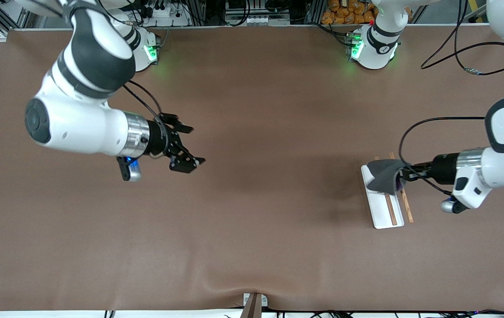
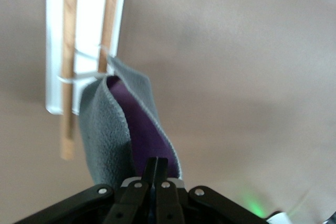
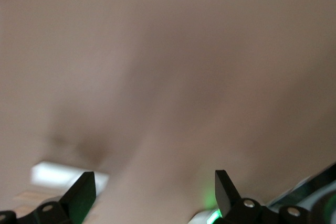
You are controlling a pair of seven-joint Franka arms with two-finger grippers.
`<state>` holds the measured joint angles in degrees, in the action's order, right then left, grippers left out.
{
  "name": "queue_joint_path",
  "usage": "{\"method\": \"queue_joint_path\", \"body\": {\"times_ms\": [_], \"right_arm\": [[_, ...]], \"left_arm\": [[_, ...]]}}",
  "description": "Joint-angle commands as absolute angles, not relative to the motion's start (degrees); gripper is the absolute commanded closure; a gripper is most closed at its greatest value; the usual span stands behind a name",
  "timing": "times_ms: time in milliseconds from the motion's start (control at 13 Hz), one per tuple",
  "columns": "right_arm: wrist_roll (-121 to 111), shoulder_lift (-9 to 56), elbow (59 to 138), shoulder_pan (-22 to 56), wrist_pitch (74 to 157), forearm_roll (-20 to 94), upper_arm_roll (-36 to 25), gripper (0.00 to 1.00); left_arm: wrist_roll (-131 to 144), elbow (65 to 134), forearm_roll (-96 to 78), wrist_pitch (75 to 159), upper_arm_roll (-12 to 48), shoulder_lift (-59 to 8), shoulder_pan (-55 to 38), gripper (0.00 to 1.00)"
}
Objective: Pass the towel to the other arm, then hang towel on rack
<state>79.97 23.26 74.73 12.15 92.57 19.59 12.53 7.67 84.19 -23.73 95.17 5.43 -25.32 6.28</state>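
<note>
Front view: left pincer (image 1: 404,173) grips towel (image 1: 383,176) over rack (image 1: 381,216); right pincer (image 1: 186,145) spread

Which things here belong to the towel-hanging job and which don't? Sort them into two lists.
Part of the job:
- towel, held over the rack by the shut left gripper
- rack, toward the left arm's end of the table
- right gripper, open, moving above bare table

Not part of it:
- brown table cover

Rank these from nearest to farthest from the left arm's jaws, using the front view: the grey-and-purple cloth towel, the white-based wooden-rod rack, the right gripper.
1. Grey-and-purple cloth towel: clamped in the left gripper, draped over the rack.
2. White-based wooden-rod rack: directly beneath the towel.
3. Right gripper: jaws open, toward the right arm's end of the table.
</note>
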Motion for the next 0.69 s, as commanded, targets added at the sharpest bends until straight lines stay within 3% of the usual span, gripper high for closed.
{"method": "queue_joint_path", "body": {"times_ms": [0,231,385,615], "right_arm": [[69.99,20.83,75.67,10.91,86.94,11.97,12.13,0.0],[47.73,17.32,76.03,9.32,81.49,2.31,12.22,0.0],[33.62,17.23,75.67,4.16,77.45,1.76,12.13,0.0],[32.53,13.55,76.02,1.23,75.68,-0.94,12.13,0.0]], "left_arm": [[1.07,84.2,-22.85,94.57,5.89,-26.02,9.57,1.0],[2.89,84.11,-23.47,94.48,7.11,-25.23,8.8,1.0],[5.17,84.02,-23.2,94.48,9.39,-24.87,8.79,1.0],[5.45,83.41,-22.94,95.01,9.76,-25.14,7.48,1.0]]}}
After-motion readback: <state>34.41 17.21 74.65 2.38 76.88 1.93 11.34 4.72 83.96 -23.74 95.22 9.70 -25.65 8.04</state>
